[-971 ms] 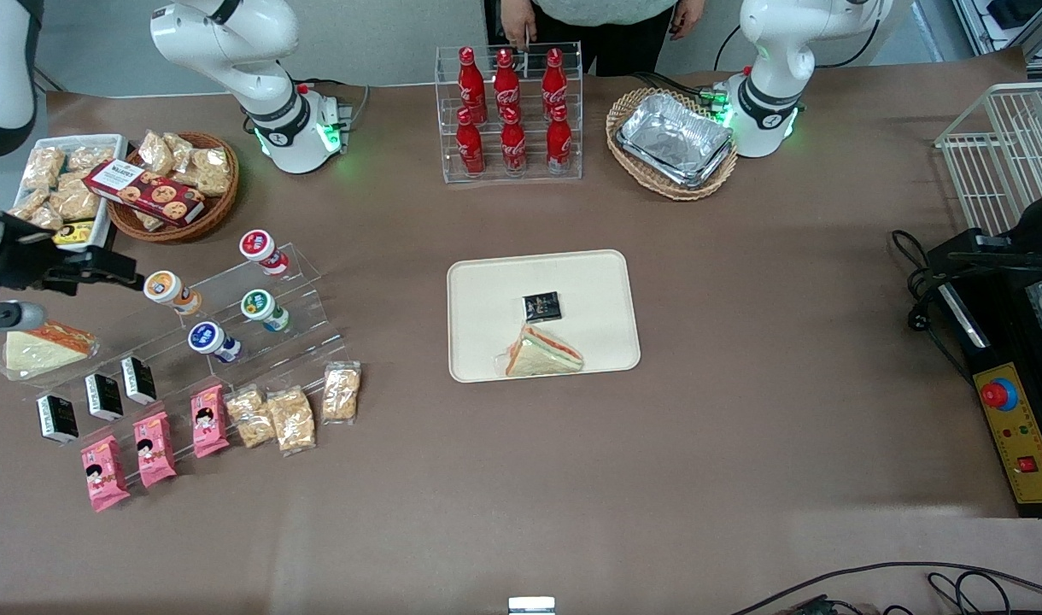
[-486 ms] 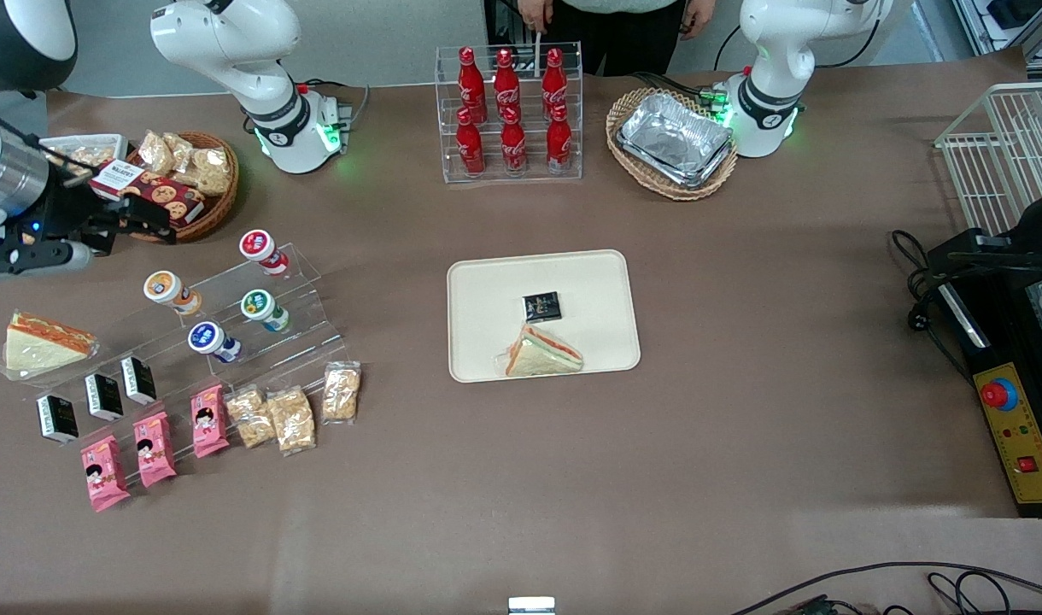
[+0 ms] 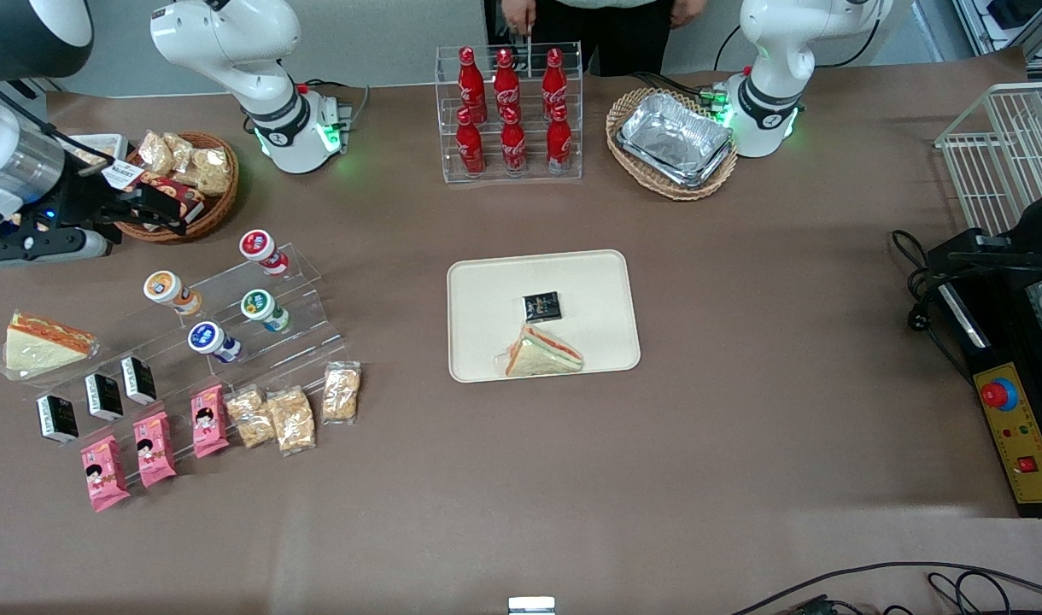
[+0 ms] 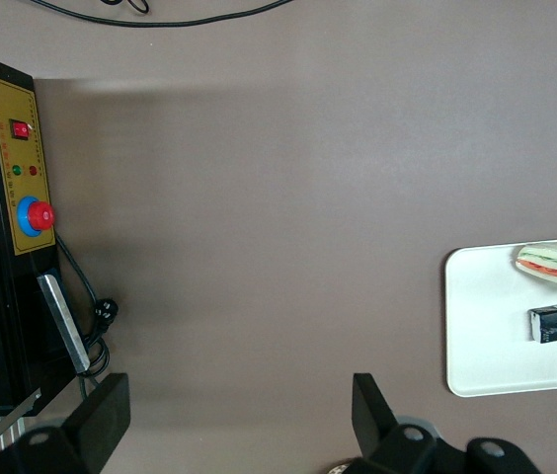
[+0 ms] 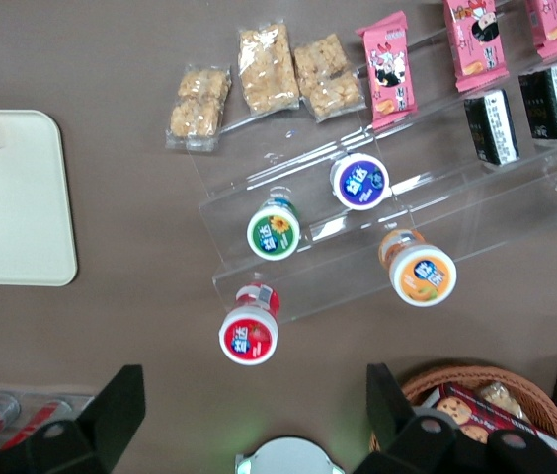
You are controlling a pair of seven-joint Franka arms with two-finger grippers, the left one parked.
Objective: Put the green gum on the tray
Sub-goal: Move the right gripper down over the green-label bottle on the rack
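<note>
Coca-Cola script readable on the red bottles [image 3: 506, 111] in the clear rack. Other labels, gum lids excepted, too small to read

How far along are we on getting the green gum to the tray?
Nothing delivered yet. The green gum sits on the clear stepped stand among the other bottles. The tray holds only a sandwich and a small black packet. The gripper, open and empty, hovers by the wicker basket. Reach, grasp, carry and release all remain.
</note>
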